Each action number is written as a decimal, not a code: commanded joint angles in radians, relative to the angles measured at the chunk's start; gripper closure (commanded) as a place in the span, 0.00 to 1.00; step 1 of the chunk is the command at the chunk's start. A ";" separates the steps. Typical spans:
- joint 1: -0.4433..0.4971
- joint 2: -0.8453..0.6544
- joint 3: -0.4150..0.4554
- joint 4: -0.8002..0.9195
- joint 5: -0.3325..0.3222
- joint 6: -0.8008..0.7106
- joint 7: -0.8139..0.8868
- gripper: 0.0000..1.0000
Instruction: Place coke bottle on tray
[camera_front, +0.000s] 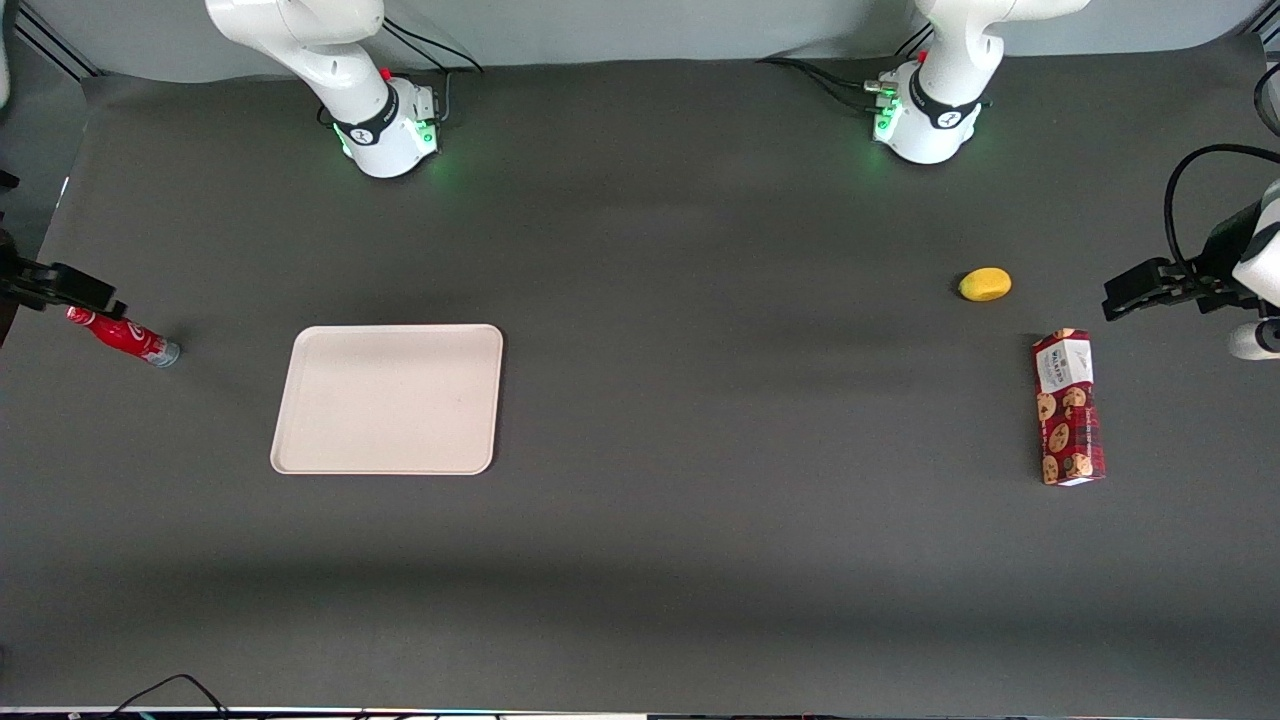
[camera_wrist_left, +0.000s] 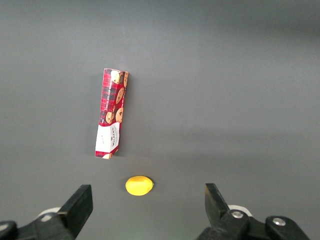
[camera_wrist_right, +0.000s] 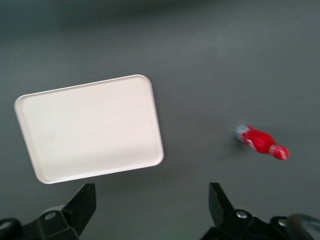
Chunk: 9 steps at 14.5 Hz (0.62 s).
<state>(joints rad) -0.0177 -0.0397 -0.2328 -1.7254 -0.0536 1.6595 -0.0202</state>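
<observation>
The coke bottle (camera_front: 124, 337) stands upright on the dark counter (camera_front: 700, 540), just beside the tray (camera_front: 388, 398) toward the working arm's end. Its long axis runs upright, silvery base on the counter, red cap pointing up. The tool (camera_wrist_right: 152, 207) hovers above, near the bottle's cap, fingers spread wide with nothing between them; it's mostly cut off by the front view's edge. Way off from the tray toward the parked arm's end sit a yellow lemon-ish thing (camera_front: 985, 284) and a cookie box (camera_front: 1068, 407).
</observation>
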 joint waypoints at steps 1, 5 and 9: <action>-0.013 -0.029 -0.115 -0.028 -0.011 -0.021 -0.102 0.00; -0.016 -0.020 -0.287 -0.087 -0.025 0.084 -0.226 0.00; -0.025 -0.014 -0.379 -0.258 -0.020 0.338 -0.254 0.00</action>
<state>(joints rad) -0.0475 -0.0444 -0.5944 -1.8846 -0.0629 1.8782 -0.2617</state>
